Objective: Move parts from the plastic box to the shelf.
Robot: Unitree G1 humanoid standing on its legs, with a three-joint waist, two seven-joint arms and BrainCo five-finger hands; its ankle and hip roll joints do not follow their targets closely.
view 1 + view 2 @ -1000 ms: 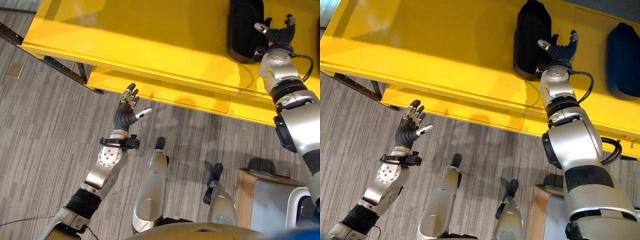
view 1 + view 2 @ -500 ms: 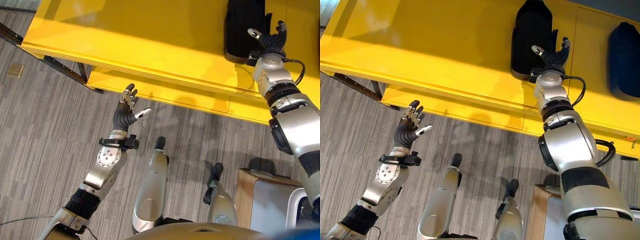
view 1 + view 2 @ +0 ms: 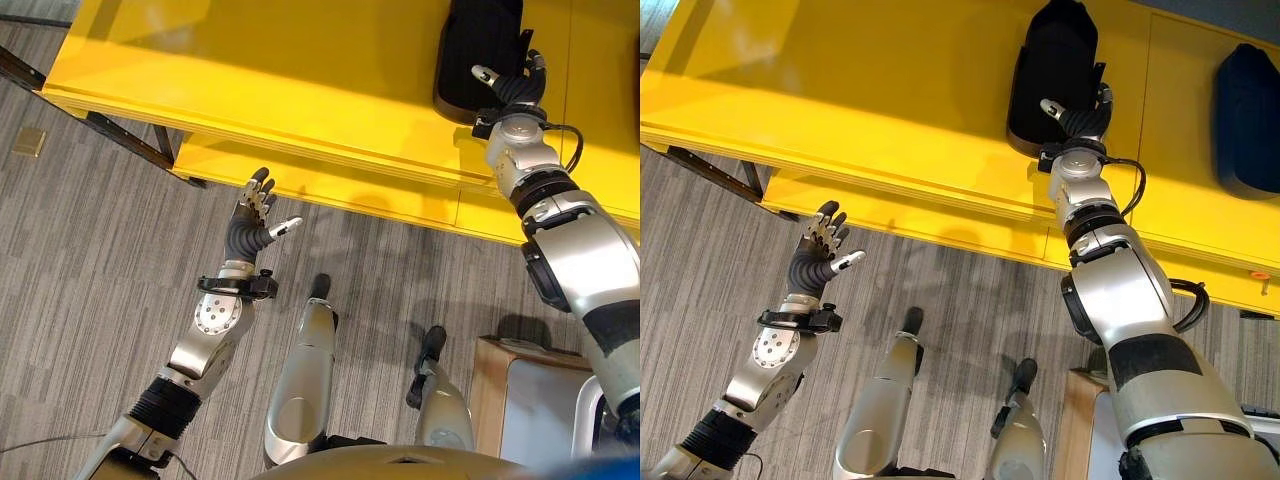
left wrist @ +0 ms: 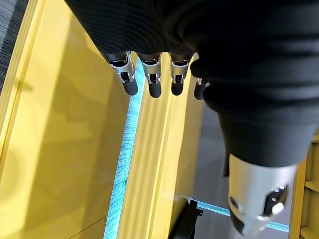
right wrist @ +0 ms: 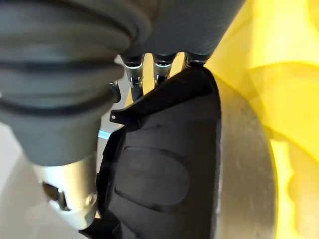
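The right hand (image 3: 1076,122) is resting straight, dark-tipped fingers (image 5: 162,68) against the near edge of a black moulded part (image 3: 1052,72), thumb spread aside, nothing gripped. That part, matte and rounded with a shallow oval recess, is lying on the smooth glossy yellow shelf (image 3: 870,110); no writing is readable on it. Since a second ago the hand and part are sliding leftward together along the shelf. A second dark blue part (image 3: 1247,115) is sitting well apart. The left hand (image 3: 257,218) is still hovering relaxed and empty above the ribbed grey carpet (image 3: 90,260).
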